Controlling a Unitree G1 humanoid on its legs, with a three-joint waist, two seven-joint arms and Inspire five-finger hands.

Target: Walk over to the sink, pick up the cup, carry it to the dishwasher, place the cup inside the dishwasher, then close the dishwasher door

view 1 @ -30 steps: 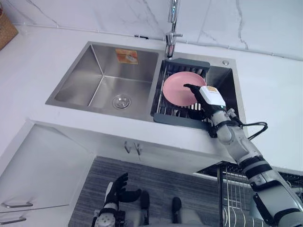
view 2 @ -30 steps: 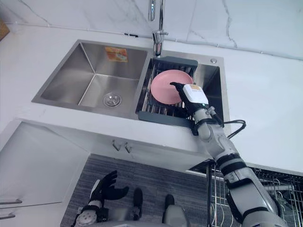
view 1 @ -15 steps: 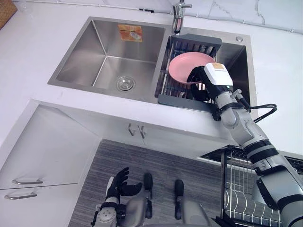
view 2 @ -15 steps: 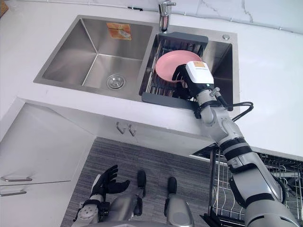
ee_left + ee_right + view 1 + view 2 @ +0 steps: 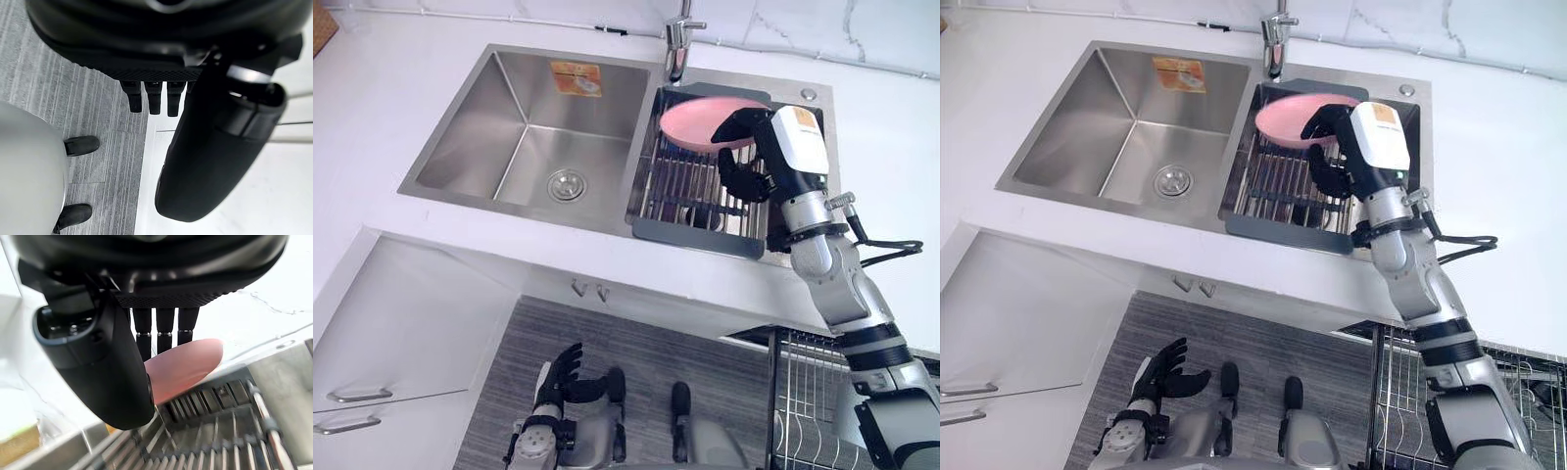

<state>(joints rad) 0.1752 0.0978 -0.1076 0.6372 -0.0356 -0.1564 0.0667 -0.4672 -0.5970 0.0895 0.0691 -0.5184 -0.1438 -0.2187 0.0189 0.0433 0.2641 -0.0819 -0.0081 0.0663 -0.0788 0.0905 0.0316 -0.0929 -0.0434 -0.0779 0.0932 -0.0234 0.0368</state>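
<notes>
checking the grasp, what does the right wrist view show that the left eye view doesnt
The right wrist view brings the grip up close: the right hand, thumb in front of the pink plate, fingers behind it. The left eye view adds the faucet, the drain in the left basin and the open left hand low over the floor. Both show the plate held above the sink rack.

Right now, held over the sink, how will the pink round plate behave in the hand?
The pink round plate looks rigid: its shape is flat though the right hand pinches just one edge. Held so, it may tilt or slip; its surface looks smooth. It could chip on the metal sink rack below.
</notes>
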